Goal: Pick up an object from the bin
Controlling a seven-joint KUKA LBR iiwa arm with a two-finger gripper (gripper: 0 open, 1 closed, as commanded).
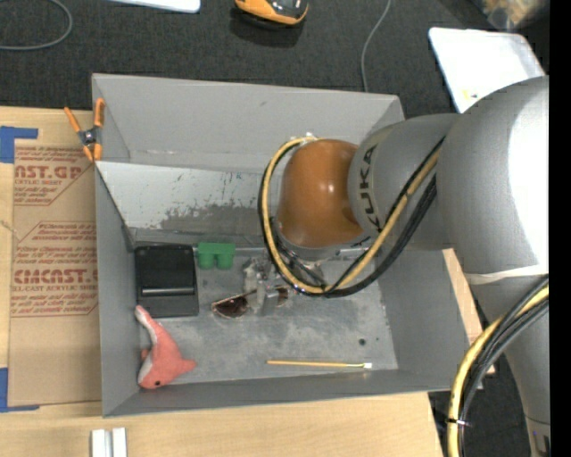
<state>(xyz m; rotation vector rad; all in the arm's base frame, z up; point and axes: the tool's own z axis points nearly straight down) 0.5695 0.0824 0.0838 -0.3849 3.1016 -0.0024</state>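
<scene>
You're looking at four bystanders lying on the floor of the bin (178,112).
- Black box (166,278): sitting flat, left of centre, against the back wall.
- Green block (215,256): resting just right of the box's upper corner, close beside it.
- Pink soft toy (159,353): lying lower left, below the box, its narrow end pointing up toward it.
- Thin yellow stick (318,364): lying nearly level, lower centre, its pale tip facing right, well apart from the rest.

Outside, an orange-and-black object (272,8) is sitting at the top edge, and a white sheet (486,62) is lying upper right.
</scene>
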